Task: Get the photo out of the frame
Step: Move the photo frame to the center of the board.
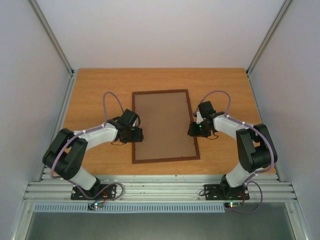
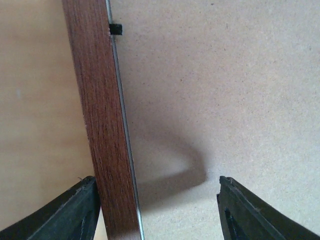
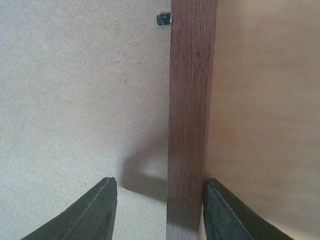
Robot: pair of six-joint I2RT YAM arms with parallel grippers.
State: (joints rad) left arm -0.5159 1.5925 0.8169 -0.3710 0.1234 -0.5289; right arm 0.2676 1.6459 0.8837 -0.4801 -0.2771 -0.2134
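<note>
Frame (image 1: 165,125) lying back-up at the centre of the table (image 1: 100,85). At its 9 o'clock I have the left gripper (image 1: 136,134) open astride the left rail. At 3 o'clock the right gripper (image 1: 192,129), also open, straddles the right rail. Each outer finger sits just beside the wood.

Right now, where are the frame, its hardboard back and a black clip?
frame (image 2: 106,150): left wrist view, middle of wooden rail.
hardboard back (image 1: 162,127): top external view, its centre.
black clip (image 3: 163,19): right wrist view, clip's middle.
</note>
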